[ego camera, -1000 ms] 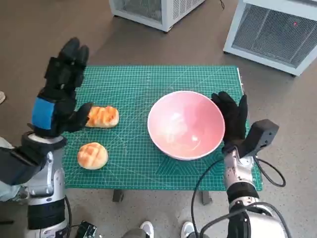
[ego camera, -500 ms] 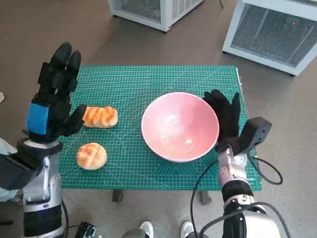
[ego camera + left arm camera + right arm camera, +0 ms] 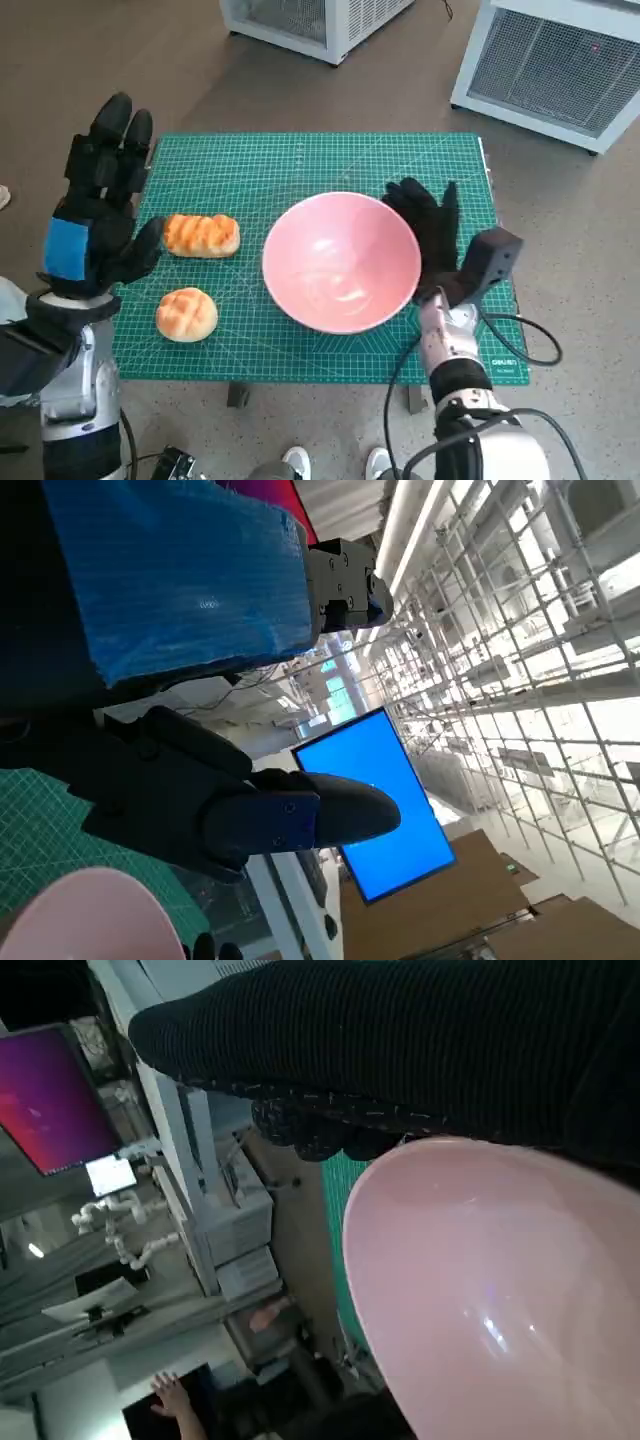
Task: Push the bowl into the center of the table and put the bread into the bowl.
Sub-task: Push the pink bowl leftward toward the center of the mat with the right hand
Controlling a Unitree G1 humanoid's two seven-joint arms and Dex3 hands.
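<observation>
**Gloved hand flat against the bowl; two breads lie apart on the mat**

The right hand (image 3: 428, 232), in its black knitted glove, stands with fingers spread and pointing away from the robot, laid flat against the right side of the pink bowl (image 3: 340, 262); it presses the wall and grasps nothing. In the right wrist view the glove lies directly along the bowl's rim. The bowl sits upright, mouth up, on the green cutting mat (image 3: 300, 170), a little right of the mat's middle, with nothing in it.

The left hand (image 3: 95, 220) is raised above the mat's left edge, blue-taped back toward the camera, fingers extended upward and thumb out to the side, holding nothing. Its thumb ends just beside the long bread (image 3: 201, 235), though contact cannot be told.

That long bread is an oval, ridged loaf whose long axis runs left to right across the mat. Nearer the robot lies the round bread (image 3: 186, 313), scored in a grid, with no clear long axis. Both lie left of the bowl and apart from it, with bare mat between.

Beyond the table stand two white grilled cabinets (image 3: 545, 60) on the grey floor. A pair of white shoes (image 3: 335, 462) shows at the table's near edge.
</observation>
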